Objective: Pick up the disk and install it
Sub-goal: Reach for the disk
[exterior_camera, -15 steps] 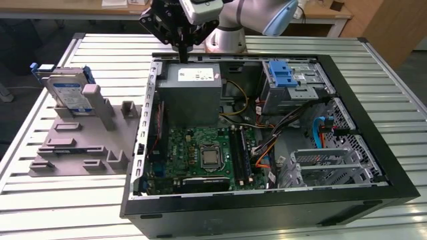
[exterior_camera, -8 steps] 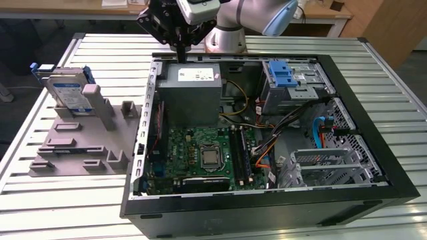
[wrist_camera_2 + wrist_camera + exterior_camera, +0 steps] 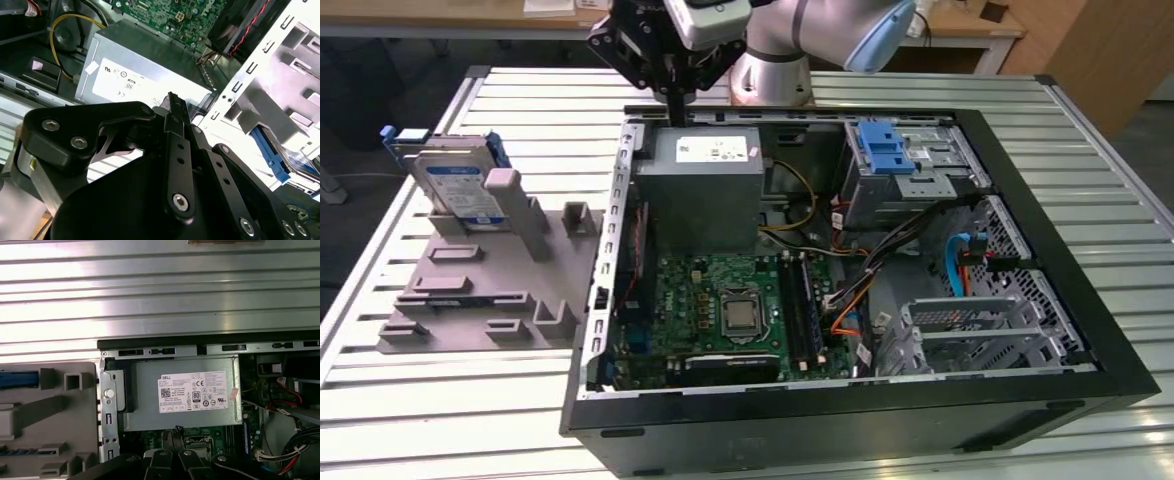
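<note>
End effector [image 3: 678, 112], clenched empty, hovers over the case [image 3: 827, 420]; exterior view shows the disk [image 3: 460, 190] well apart.

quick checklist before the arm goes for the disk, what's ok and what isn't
1. Access to the disk: it stands upright in the grey fixture on the exterior view's left, with nothing on top of it. Ok.
2. Load in the gripper: it holds nothing. Ok.
3. Opening of the fingers for a grasp: they are shut together. Not ok.
4. Position over the disk: the gripper hangs above the grey box at the edge of the case, apart from the disk. Not ok.
5. Free bay in the case: cannot tell.
</note>
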`<move>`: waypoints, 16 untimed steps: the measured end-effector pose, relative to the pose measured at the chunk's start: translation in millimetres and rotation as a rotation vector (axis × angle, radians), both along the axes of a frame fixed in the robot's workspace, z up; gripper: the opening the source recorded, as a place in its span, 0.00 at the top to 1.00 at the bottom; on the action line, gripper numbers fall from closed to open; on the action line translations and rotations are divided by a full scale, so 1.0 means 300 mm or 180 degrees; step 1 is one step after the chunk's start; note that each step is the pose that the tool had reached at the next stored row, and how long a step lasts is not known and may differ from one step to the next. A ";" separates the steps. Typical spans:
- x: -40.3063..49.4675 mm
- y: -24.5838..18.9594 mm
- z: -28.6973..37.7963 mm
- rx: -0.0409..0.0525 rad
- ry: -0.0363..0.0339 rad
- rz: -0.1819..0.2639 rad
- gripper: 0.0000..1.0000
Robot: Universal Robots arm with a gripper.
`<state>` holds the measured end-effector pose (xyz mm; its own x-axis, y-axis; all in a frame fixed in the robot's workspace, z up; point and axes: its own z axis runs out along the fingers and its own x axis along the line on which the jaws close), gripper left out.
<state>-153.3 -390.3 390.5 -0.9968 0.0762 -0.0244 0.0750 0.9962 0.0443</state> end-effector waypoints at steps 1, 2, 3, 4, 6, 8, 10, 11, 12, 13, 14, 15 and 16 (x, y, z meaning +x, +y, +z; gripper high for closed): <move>-0.001 0.000 0.000 0.0000 0.0000 0.0000 0.89; -0.003 0.000 -0.001 0.0000 -0.0001 0.0000 0.89; -0.004 0.000 -0.001 0.0000 0.0000 0.0000 0.89; -0.005 0.000 -0.001 0.0000 0.0000 0.0000 0.89; -0.007 0.000 -0.002 0.0000 0.0000 0.0000 0.89; -0.009 0.000 -0.002 0.0000 0.0000 0.0000 0.89; -0.011 0.000 -0.003 0.0000 0.0000 0.0000 0.89; -0.012 0.000 -0.003 0.0000 0.0000 0.0000 0.89; -0.013 0.000 -0.004 0.0000 0.0001 0.0000 0.89; -0.014 0.000 -0.004 0.0000 0.0001 0.0000 0.89; -0.015 0.000 -0.004 0.0000 0.0001 0.0000 0.89; -0.016 0.000 -0.005 0.0000 0.0001 0.0000 0.89; -0.017 0.000 -0.005 0.0000 0.0001 0.0000 0.89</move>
<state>-158.3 -390.3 389.0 -0.9968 0.0762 -0.0241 0.0751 0.9962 0.0443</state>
